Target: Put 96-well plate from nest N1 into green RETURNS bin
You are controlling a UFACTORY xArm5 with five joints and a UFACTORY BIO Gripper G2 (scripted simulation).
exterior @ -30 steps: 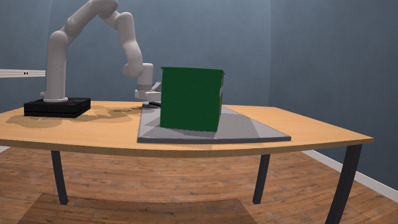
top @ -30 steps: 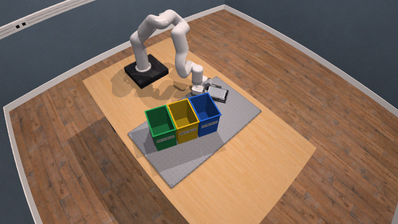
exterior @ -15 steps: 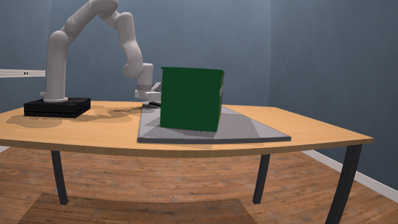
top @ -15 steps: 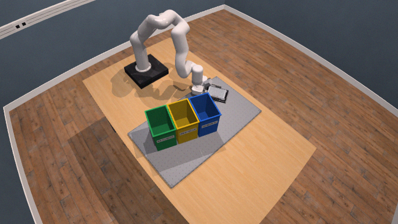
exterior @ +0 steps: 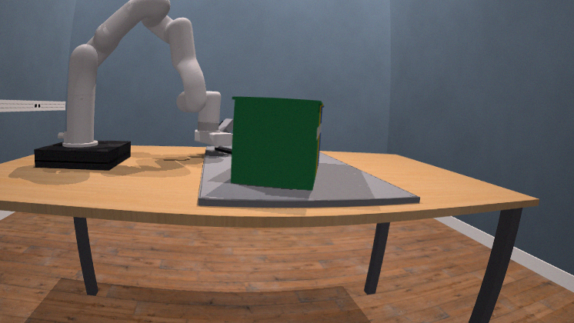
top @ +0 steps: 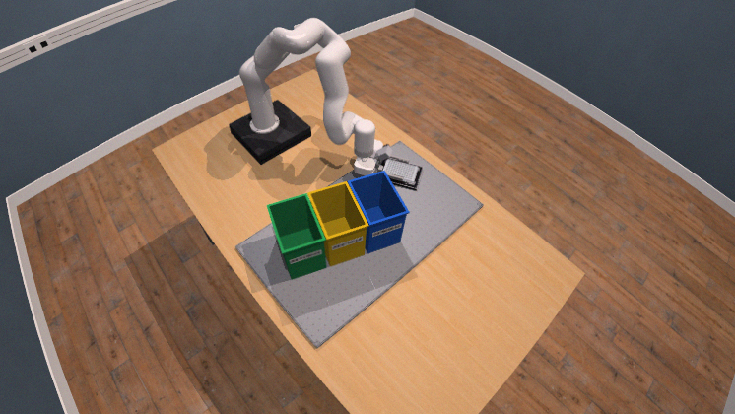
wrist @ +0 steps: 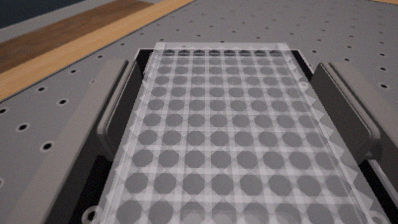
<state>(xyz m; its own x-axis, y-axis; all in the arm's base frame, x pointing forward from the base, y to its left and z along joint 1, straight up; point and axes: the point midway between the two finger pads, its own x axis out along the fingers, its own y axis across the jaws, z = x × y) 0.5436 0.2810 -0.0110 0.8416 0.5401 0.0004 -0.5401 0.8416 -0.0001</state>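
The 96-well plate [top: 401, 171] [wrist: 220, 120] sits in the black plate nest [top: 415, 185] [exterior: 222, 150] [wrist: 145, 57], near one corner of the grey perforated board [top: 436, 205] [exterior: 361, 192] [wrist: 40, 125]. The jaws [top: 389, 163] [exterior: 225, 138] are closed on the plate, one pad along each long side; its grid of round wells runs between them. Behind the jaws, the white arm [top: 334, 77] [exterior: 185, 44] arches up and back to a black base block [top: 293, 134] [exterior: 116, 158] on the wooden counter [top: 462, 309] [exterior: 160, 204] [wrist: 75, 51].

Three bins stand upright in a row on the board: green [top: 308, 259] [exterior: 275, 142] at one end, yellow [top: 347, 251] [exterior: 318, 150] in the middle, and blue [top: 385, 239] [exterior: 322, 112] nearest the nest. The plate is outside the green bin, at the other end of the row. Each bin has an open top and a pale front label, its lettering too small to read. In the exterior view, the green bin hides the plate and nearly all of the other two bins.

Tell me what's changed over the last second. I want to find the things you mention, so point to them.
The gripper's [top: 394, 168] [exterior: 228, 140] [wrist: 232, 112] fingers have closed inward onto the 96-well plate [top: 402, 172] [wrist: 220, 120], which remains in its nest [top: 415, 183] [wrist: 146, 59]. The arm [top: 333, 77] [exterior: 188, 74] and three upright bins [top: 304, 262] [top: 347, 249] [top: 385, 237] [exterior: 272, 144] show no visible shift.
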